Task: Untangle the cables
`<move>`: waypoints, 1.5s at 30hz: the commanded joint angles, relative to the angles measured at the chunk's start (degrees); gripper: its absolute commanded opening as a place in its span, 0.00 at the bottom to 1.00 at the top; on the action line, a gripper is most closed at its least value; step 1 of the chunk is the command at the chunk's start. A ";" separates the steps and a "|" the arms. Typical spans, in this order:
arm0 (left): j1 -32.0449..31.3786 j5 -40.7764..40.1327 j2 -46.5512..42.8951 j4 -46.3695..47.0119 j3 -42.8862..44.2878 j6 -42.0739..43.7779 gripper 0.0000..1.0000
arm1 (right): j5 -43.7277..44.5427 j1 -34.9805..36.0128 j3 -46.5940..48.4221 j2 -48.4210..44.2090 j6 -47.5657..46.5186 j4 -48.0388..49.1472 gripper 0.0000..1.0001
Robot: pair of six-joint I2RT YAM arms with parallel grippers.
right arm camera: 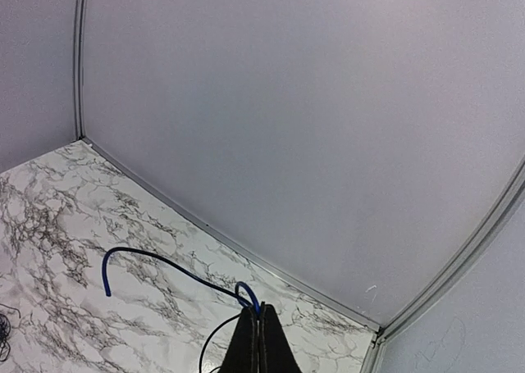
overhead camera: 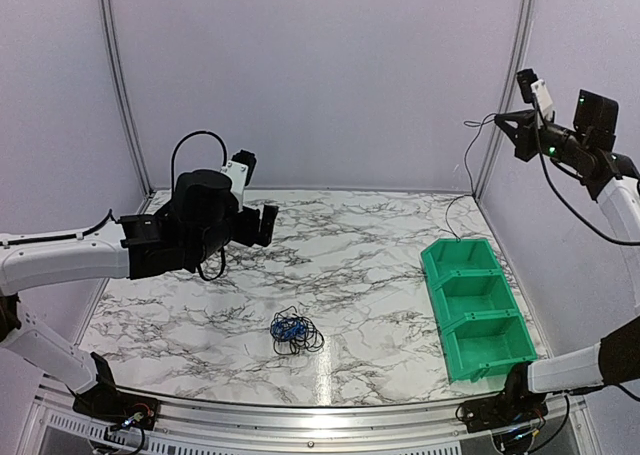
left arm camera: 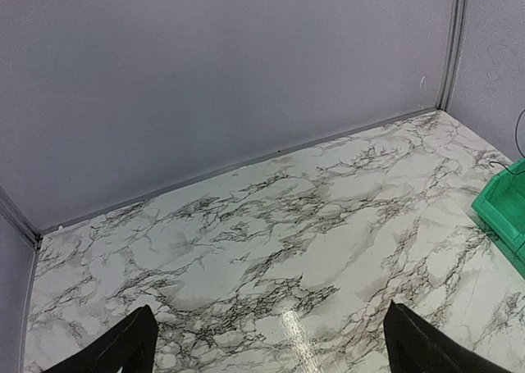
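Marble-patterned table (overhead camera: 380,235) stands between grey walls. A tangle of cables (overhead camera: 295,332) lies toward 6 o'clock, and a green bin (overhead camera: 432,270) sits at 3 o'clock. At 9 o'clock the left gripper (overhead camera: 262,225) hovers, fingers wide apart. Raised at 2 o'clock, the right gripper (right arm camera: 258,328) pinches a blue cable (right arm camera: 164,262), fingers together, with a thin black strand (right arm camera: 207,348) beside it.

Cables (overhead camera: 295,332) lie tangled, blue and black; one strand (right arm camera: 148,255) apparently hangs apart.

top: overhead-rear, looking forward | wrists: raised, looking forward | shared: table (overhead camera: 350,245)
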 commanded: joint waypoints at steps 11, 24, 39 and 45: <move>0.14 4.39 -0.59 -1.44 1.54 2.42 0.99 | 4.79 -0.53 -1.71 -4.50 1.58 0.55 0.00; 0.14 4.64 -0.65 -1.44 1.45 2.57 0.99 | 13.33 -0.59 -11.83 -3.83 -1.51 0.71 0.00; 0.14 4.63 -0.28 -1.45 1.36 2.76 0.99 | 13.24 -0.59 -21.06 8.14 -6.61 -3.91 0.00; 0.14 4.54 -0.05 -1.53 1.36 3.06 0.99 | 14.58 -0.59 -22.20 12.49 -8.98 -5.10 0.00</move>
